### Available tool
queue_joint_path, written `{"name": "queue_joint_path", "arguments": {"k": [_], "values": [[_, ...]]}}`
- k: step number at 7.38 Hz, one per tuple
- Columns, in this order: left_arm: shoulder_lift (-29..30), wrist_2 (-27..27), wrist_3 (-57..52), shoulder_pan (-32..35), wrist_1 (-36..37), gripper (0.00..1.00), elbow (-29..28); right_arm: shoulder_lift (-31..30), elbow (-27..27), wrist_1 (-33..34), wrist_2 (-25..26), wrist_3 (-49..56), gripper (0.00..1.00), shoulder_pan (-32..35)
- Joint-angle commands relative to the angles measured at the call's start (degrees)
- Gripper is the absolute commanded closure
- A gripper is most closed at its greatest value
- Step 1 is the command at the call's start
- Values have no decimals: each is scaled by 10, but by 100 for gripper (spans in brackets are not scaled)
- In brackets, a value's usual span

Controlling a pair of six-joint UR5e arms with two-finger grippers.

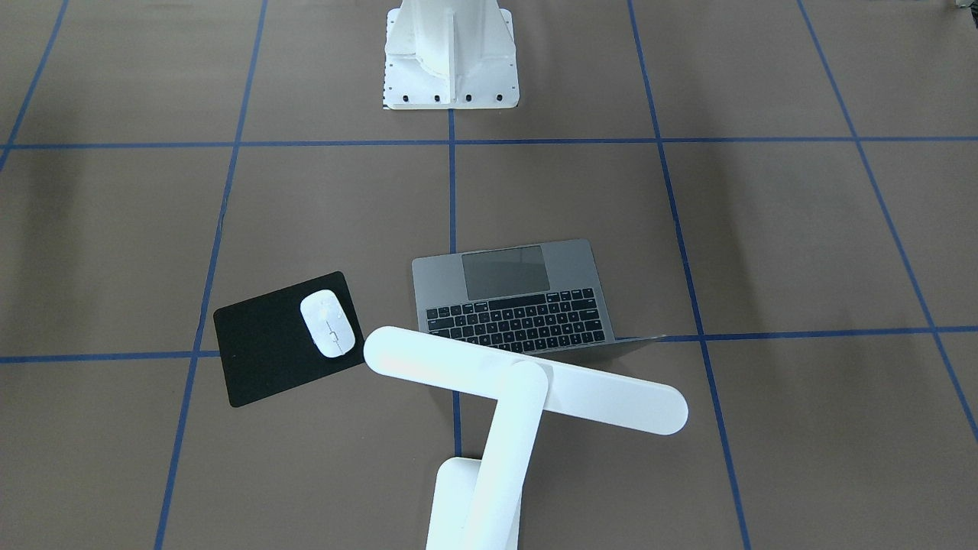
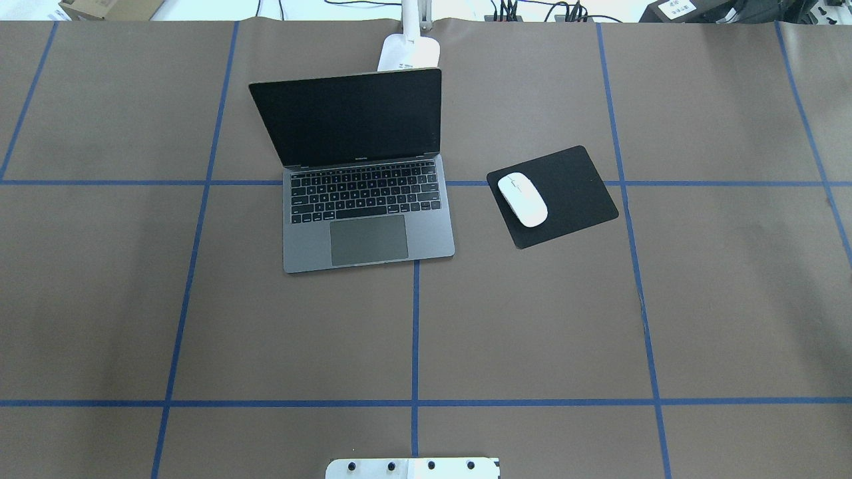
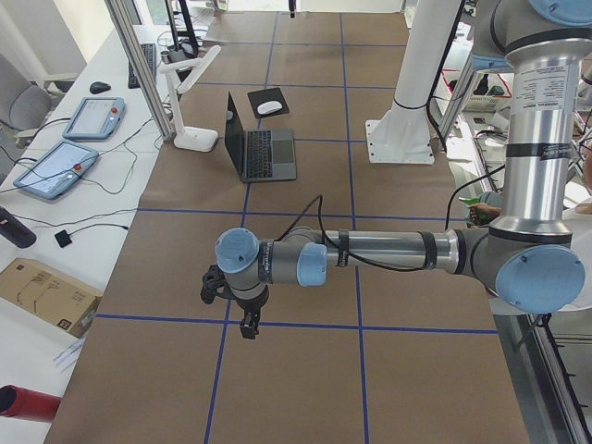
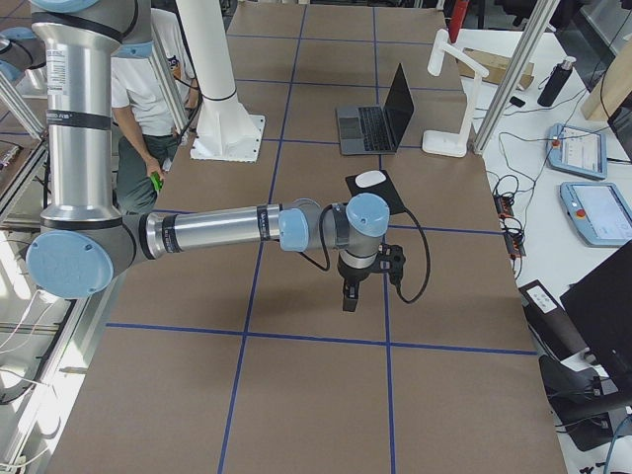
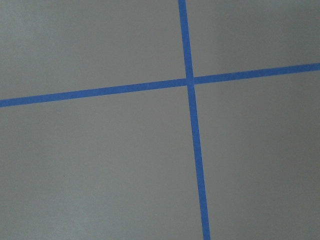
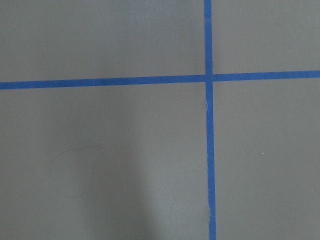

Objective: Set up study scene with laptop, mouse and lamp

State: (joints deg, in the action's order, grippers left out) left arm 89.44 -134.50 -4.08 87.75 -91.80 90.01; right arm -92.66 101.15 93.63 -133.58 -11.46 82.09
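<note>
Currently the laptop (image 2: 369,206) is sitting open on the tabletop (image 2: 532,319). Its screen is showing dark and its keyboard is facing the robot's pedestal (image 1: 451,61), mostly left of the centre tape line (image 2: 415,332).

The mouse (image 2: 522,199) is lying on a black pad (image 2: 572,193) to the laptop's right. It is resting on the pad's laptop-side half, apart from the laptop.

The lamp (image 1: 527,382) is standing just behind the laptop's lid at the far tabletop edge, with its bar head raised above lid height.

The left tool (image 3: 248,324) is hanging point-down over bare tabletop, well apart from the laptop, and its arm is stretching out level. The right tool (image 4: 349,296) is hanging likewise toward the other end.

I cannot tell whether either tool's jaws are apart or together. The wrist views are showing only tabletop and crossing tape.
</note>
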Motion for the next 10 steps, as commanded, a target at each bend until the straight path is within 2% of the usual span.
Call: {"name": "queue_joint_path", "arguments": {"k": [1,3,10], "values": [[-1,-25,7,0,-2,0,3,9,0,0,0,0,1,0],[-3,-39,7,0,-3,0,3,12,0,1,-2,0,1,0],[-3,-38,11,0,-5,0,20,14,-12,0,3,0,1,-1]]}}
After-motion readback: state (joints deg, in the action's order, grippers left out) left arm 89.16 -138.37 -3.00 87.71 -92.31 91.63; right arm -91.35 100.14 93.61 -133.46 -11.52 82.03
